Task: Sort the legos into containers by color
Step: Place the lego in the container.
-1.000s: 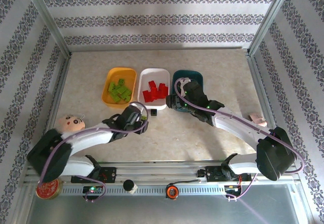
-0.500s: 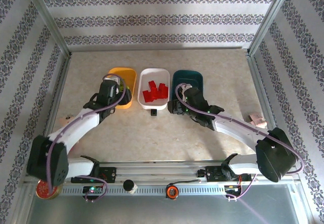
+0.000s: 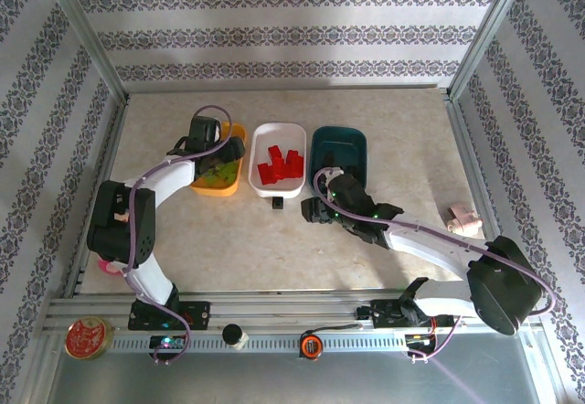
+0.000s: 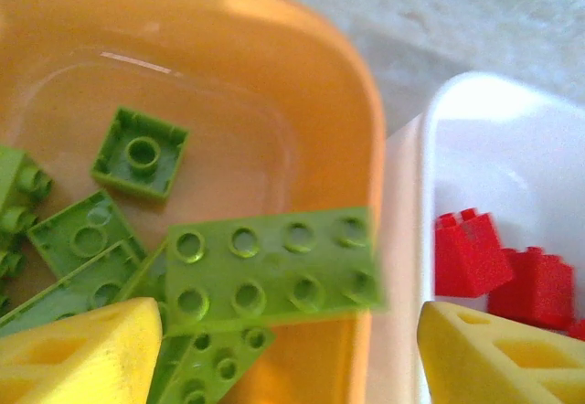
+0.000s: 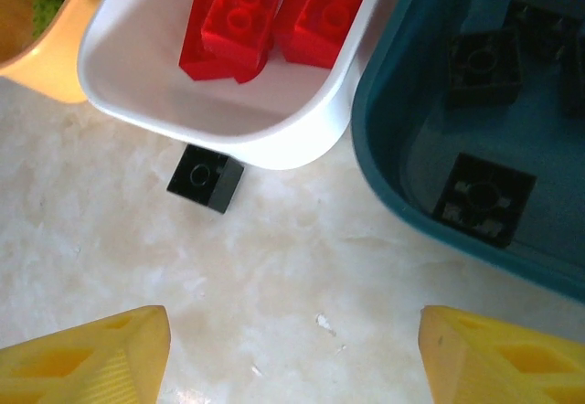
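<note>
My left gripper (image 4: 288, 320) hangs open over the orange-yellow tray (image 4: 338, 102), which holds several lime green legos. A long green lego (image 4: 270, 271) lies blurred between the fingers, loose from the right finger (image 4: 494, 358). From above, the left gripper (image 3: 218, 155) is over that tray (image 3: 234, 134). Red legos (image 5: 274, 11) lie in the white tray (image 5: 274, 143), and black legos (image 5: 483, 198) lie in the dark teal tray (image 5: 393, 175). One black lego (image 5: 206, 177) sits on the table against the white tray's near rim. My right gripper (image 5: 292, 317) is open and empty, just short of it.
A round red tin (image 3: 87, 337) sits on the rail at the near left. A small pink thing (image 3: 464, 219) lies by the right frame post. Bare table stretches between the trays and the arm bases. The trays stand side by side, almost touching.
The left arm swung from beside the black lego on the table up to the orange-yellow tray and its jaws widened. The right gripper drew back from the teal tray toward the near side.
</note>
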Motion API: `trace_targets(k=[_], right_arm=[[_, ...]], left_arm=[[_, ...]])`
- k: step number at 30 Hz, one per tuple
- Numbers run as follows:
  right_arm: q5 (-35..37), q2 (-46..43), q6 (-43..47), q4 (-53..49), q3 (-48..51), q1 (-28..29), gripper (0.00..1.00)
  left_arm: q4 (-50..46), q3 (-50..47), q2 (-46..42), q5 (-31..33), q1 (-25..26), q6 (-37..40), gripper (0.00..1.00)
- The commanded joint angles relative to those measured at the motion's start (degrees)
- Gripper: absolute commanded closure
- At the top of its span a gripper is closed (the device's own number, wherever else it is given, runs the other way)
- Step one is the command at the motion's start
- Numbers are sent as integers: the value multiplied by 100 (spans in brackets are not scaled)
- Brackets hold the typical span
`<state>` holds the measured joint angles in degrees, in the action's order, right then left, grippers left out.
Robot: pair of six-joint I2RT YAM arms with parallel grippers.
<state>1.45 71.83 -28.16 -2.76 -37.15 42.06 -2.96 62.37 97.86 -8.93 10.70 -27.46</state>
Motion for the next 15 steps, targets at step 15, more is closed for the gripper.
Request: trace_targets(k=[15], right_arm=[[1108,1842,-809,1342,-620,1188,25]], left_arm=[[939,-2569,-3553,-656,107,-1059,0]])
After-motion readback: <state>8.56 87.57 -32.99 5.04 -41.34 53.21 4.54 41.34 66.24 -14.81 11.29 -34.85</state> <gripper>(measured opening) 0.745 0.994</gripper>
